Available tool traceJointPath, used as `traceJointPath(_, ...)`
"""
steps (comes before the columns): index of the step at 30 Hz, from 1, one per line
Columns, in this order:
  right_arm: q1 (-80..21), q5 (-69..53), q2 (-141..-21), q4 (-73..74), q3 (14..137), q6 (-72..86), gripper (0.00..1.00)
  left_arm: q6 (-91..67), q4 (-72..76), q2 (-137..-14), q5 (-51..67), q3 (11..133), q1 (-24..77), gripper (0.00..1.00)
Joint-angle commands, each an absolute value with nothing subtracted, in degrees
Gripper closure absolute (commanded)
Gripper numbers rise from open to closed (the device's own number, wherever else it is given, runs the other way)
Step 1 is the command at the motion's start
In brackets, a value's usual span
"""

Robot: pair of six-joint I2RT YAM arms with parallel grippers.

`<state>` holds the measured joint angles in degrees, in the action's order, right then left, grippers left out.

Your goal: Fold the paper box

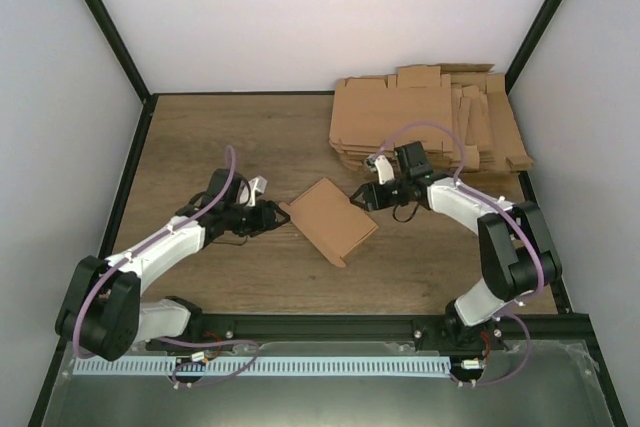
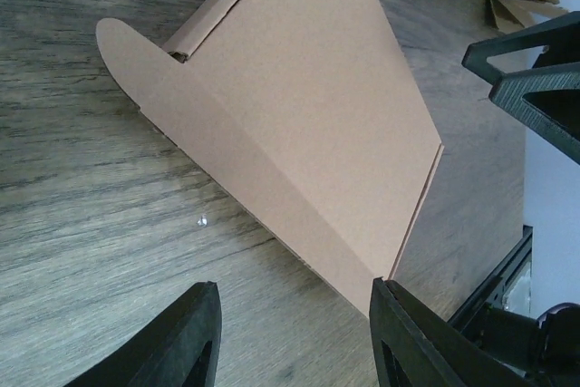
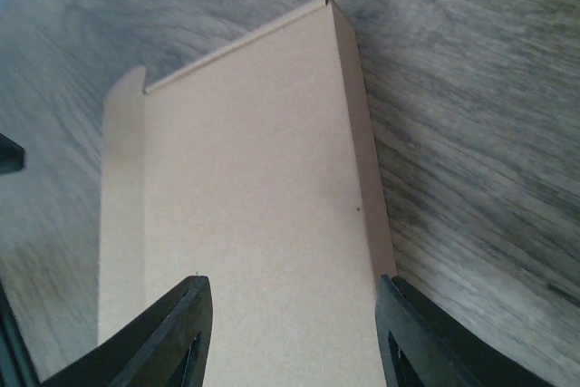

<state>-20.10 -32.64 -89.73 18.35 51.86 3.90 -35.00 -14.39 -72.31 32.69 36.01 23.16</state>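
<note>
Closest to my left wrist camera are the left gripper's (image 2: 294, 324) two black fingers (image 2: 181, 342). They stand moderately apart with nothing clamped between them. The low corner of the flat, closed, plain brown cardboard paper box (image 2: 299, 106) comes down just inside the finger on the right of that view. Whether the finger touches the corner I cannot tell. From there the box runs away from the fingertips, and its rounded tab sticks out to the far left. Bare grey-brown wood-grain table (image 2: 91, 251) fills the rest of the gap between the fingers. Past the far end of the box the other arm's black fingers come in from the right edge.

In the right wrist view the right gripper (image 3: 290, 314) is likewise parted, gripping nothing that I can see. The box (image 3: 254, 206) lies lengthwise under and ahead of the fingers (image 3: 172, 333). One long edge lines up with the right-hand finger. The opposite side, with its narrow flap, reaches beyond the left-hand finger. I cannot tell whether the pads touch the cardboard.

From overhead, the box (image 1: 330, 219) lies between the two grippers, the left gripper (image 1: 272, 215) at its left corner and the right gripper (image 1: 362, 197) at its upper right edge. Behind the right gripper, well apart from the box, lies a pile of flat brown cardboard blanks (image 1: 430, 122).
</note>
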Motion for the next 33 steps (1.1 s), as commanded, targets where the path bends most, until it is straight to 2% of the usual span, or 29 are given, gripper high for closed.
traceJointPath(1, -16.13, -44.93, -91.82, 6.54, 50.42, 7.56, 0.47, -35.31, -11.7, -72.23, 33.36, 35.08, 23.45, 0.52)
traceJointPath(5, -16.04, -47.05, -96.63, 5.29, 51.48, 6.84, 0.39, -34.93, -12.05, -71.83, 32.91, 34.77, 23.47, 0.52)
traceJointPath(14, -22.3, -50.56, -106.14, 4.6, 55.87, 4.69, 0.35, -34.47, -14.95, -67.74, 28.53, 35.35, 23.47, 0.52)
traceJointPath(20, -24.28, -54.67, -106.27, 3.32, 55.92, 3.55, 0.37, -34.62, -16.07, -65.42, 26.47, 35.25, 23.35, 0.52)
traceJointPath(28, -20.55, -59.52, -106.71, 3.11, 53.0, 2.19, 0.51, -34.43, -16.17, -65.82, 26.45, 34.98, 23.37, 0.52)
traceJointPath(31, -20.48, -59.16, -107.74, 4.2, 52.88, 1.32, 0.6, -34.17, -16.48, -65.7, 26.14, 35.05, 23.38, 0.52)
traceJointPath(33, -20.53, -59.16, -108.63, 4.75, 53.14, 1.08, 0.61, -34.1, -16.6, -65.8, 26.14, 35.08, 23.38, 0.52)
